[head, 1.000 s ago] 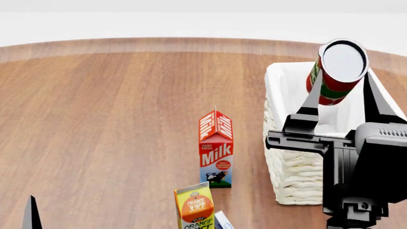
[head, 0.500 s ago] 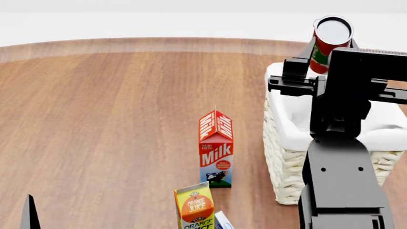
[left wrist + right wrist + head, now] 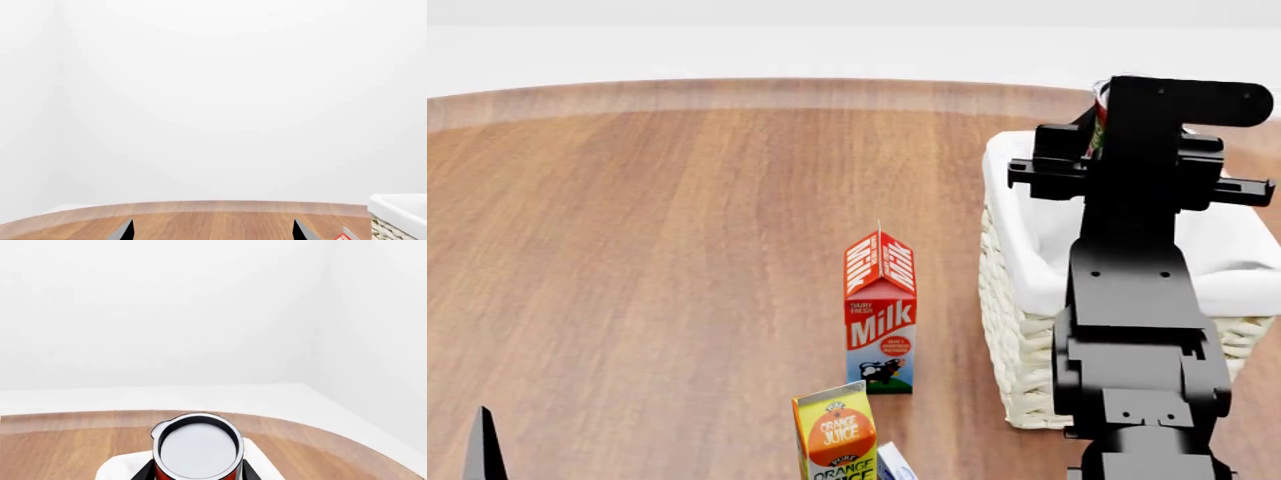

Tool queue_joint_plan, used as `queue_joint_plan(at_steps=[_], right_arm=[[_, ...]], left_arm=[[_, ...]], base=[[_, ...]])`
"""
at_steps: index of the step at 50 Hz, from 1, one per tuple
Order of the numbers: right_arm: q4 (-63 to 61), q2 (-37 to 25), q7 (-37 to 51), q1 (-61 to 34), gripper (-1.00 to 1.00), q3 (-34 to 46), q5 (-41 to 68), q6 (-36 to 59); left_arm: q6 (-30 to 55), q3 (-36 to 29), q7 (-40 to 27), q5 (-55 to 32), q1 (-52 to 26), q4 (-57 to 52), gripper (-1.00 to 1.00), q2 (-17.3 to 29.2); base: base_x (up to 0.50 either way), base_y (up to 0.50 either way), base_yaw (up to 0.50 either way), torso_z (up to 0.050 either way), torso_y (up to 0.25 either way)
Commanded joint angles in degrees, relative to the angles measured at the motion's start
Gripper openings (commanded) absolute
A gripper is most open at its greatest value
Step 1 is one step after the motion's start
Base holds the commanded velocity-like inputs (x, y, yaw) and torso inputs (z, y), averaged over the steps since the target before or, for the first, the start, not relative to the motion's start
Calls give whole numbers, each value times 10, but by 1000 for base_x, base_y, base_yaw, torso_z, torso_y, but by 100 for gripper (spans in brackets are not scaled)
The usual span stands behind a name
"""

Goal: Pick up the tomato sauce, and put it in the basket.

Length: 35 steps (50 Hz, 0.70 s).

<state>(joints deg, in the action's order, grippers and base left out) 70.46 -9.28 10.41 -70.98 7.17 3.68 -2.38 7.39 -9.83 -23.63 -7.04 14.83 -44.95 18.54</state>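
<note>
The tomato sauce can [image 3: 197, 449], red with a silver top, is held between my right gripper's [image 3: 195, 474] fingers. In the head view only a sliver of the can [image 3: 1098, 125] shows past the black right arm, above the far end of the cream wicker basket [image 3: 1028, 340] with its white liner. The right gripper [image 3: 1114, 140] is mostly hidden by its own wrist there. My left gripper [image 3: 212, 232] is open and empty, its two fingertips showing wide apart low over the wooden table; one fingertip [image 3: 483, 445] shows at the head view's lower left.
A red-and-white milk carton [image 3: 881, 312] stands left of the basket. An orange juice carton [image 3: 835, 438] stands nearer me, with another box's corner beside it. The round wooden table [image 3: 654, 230] ends in a curved far edge. The basket's rim [image 3: 400, 207] shows in the left wrist view.
My right arm has carried the can away from me and over the far part of the basket; the arm now covers most of the can in the head view. The left gripper stayed put.
</note>
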Motion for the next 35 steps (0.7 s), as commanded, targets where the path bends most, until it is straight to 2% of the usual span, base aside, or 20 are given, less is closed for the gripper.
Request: queue_joint_plan(at_steps=[1, 35], right_arm=[[45, 3, 2, -12, -100, -31, -19, 61], [45, -8, 4, 26, -100, -64, -34, 62]], left_arm=[[-3, 0, -4, -4, 1, 0, 100, 3], [-4, -8, -11, -9, -3, 8, 100, 10]], base=[[0, 0, 0, 0, 0], [0, 0, 0, 0, 0]])
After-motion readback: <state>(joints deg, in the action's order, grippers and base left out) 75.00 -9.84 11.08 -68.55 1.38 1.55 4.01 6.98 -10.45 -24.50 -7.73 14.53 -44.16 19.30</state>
